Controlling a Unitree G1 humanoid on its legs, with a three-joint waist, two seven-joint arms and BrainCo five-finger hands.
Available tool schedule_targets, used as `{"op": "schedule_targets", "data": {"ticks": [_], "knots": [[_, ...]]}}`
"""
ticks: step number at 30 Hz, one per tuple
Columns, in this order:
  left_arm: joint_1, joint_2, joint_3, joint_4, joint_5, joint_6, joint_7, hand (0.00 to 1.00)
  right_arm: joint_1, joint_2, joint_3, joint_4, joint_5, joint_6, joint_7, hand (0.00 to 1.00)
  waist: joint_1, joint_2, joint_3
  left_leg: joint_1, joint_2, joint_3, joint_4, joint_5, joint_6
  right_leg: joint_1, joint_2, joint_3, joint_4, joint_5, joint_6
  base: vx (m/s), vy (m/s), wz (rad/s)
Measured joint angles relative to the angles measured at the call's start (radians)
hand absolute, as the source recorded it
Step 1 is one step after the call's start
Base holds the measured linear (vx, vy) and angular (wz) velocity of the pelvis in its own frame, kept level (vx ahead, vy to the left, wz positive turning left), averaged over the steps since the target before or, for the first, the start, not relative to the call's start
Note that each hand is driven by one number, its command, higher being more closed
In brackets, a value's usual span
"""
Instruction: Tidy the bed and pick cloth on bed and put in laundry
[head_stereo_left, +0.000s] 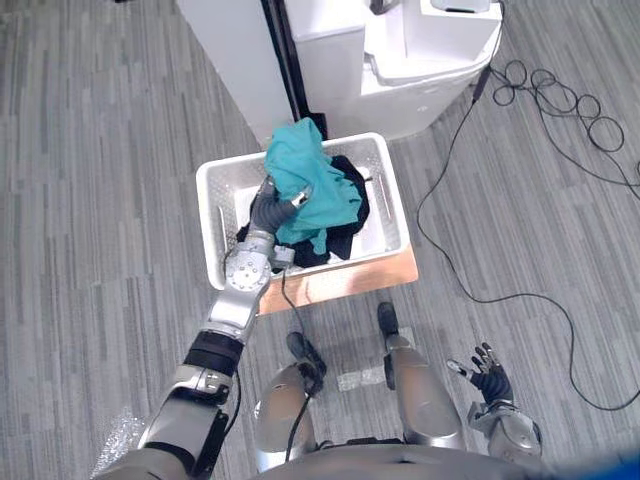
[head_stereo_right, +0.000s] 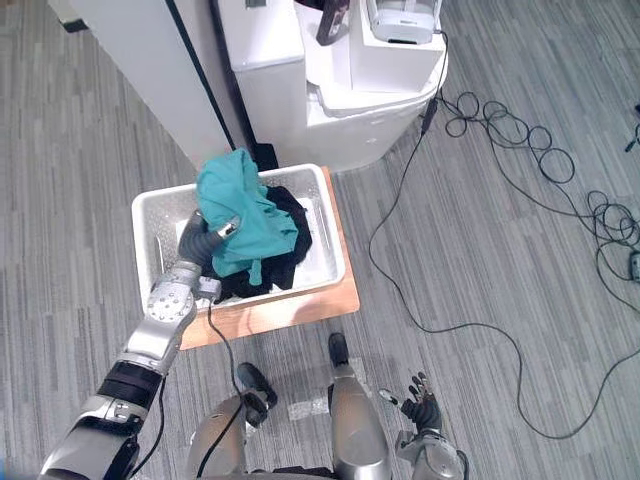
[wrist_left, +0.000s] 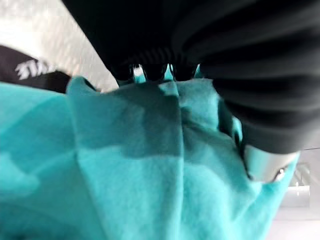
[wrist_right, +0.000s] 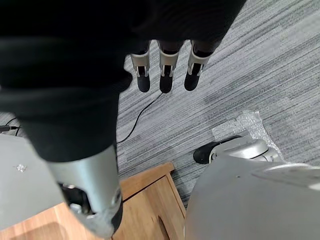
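Note:
A teal cloth (head_stereo_left: 305, 180) hangs over the white laundry basket (head_stereo_left: 215, 190), draped across a black garment (head_stereo_left: 350, 205) that lies inside. My left hand (head_stereo_left: 268, 208) reaches into the basket and is shut on the teal cloth (wrist_left: 125, 170), which bunches around its fingers in the left wrist view. The same cloth (head_stereo_right: 240, 205) stands up above the basket (head_stereo_right: 150, 215) in the right eye view. My right hand (head_stereo_left: 488, 378) hangs low at the right side, fingers (wrist_right: 165, 75) relaxed and holding nothing.
The basket rests on a low wooden cabinet (head_stereo_left: 340, 280). A white machine (head_stereo_left: 400, 60) and a white panel (head_stereo_left: 235, 55) stand just behind it. Black cables (head_stereo_left: 545, 95) loop over the grey floor to the right. A crumpled plastic scrap (head_stereo_left: 115, 435) lies at lower left.

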Motion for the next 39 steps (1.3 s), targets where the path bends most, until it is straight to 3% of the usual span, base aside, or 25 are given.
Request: {"op": "schedule_targets", "data": {"ticks": [5, 10, 14, 18, 25, 32, 39], "knots": [[0.035, 0.023, 0.049, -0.001, -0.049, 0.044, -0.104, 0.0, 0.009, 0.001, -0.005, 0.048, -0.038, 0.019, 0.0, 0.0, -0.019, 0.004, -0.059, 0.042, -0.019, -0.022, -0.048, 0.016, -0.006, 0.046, -0.008, -0.021, -0.019, -0.001, 0.002, -0.01, -0.005, 0.12], [0.116, 0.062, 0.093, -0.003, -0.045, 0.166, -0.328, 0.0, 0.019, -0.001, -0.06, 0.093, -0.061, 0.043, 0.0, 0.0, -0.023, 0.016, -0.103, 0.123, -0.043, -0.022, -0.125, 0.055, -0.014, 0.109, -0.01, -0.025, -0.046, -0.004, 0.005, 0.0, -0.001, 0.03], [0.209, 0.084, 0.084, 0.005, 0.045, 0.233, -0.504, 0.0, 0.043, -0.007, -0.094, 0.101, -0.101, 0.054, 0.006, 0.0, -0.032, 0.041, -0.129, 0.191, -0.068, -0.016, -0.198, 0.095, -0.009, 0.146, -0.012, -0.028, -0.046, -0.016, 0.009, 0.0, 0.0, -0.01], [0.279, 0.116, 0.057, 0.062, 0.139, 0.252, -0.622, 0.0, 0.055, -0.013, -0.142, 0.135, -0.147, 0.056, 0.009, 0.0, -0.05, 0.061, -0.158, 0.242, -0.083, 0.007, -0.248, 0.108, -0.014, 0.171, -0.015, -0.026, -0.047, -0.025, 0.012, 0.0, 0.008, -0.04], [0.3, 0.146, -0.016, 0.132, 0.277, 0.228, -0.704, 0.0, 0.063, -0.019, -0.19, 0.162, -0.213, 0.056, 0.01, 0.0, -0.075, 0.088, -0.179, 0.284, -0.101, 0.027, -0.281, 0.117, -0.008, 0.2, -0.02, -0.016, -0.061, -0.023, 0.017, 0.01, 0.003, -0.05], [0.273, 0.156, -0.08, 0.159, 0.396, 0.236, -0.725, 0.0, 0.075, -0.021, -0.226, 0.161, -0.298, 0.055, 0.007, 0.0, -0.084, 0.115, -0.204, 0.314, -0.093, 0.068, -0.279, 0.108, -0.02, 0.204, -0.006, 0.024, -0.057, -0.025, 0.015, 0.01, -0.02, -0.19], [0.123, 0.315, -0.138, 0.152, 0.381, 0.233, -0.82, 0.0, 0.073, -0.022, -0.3, 0.161, -0.311, 0.053, 0.01, 0.0, -0.105, 0.112, -0.203, 0.304, -0.09, 0.064, -0.28, 0.103, -0.029, 0.198, -0.003, 0.024, -0.059, -0.026, 0.016, -0.01, -0.012, 0.01]]}}
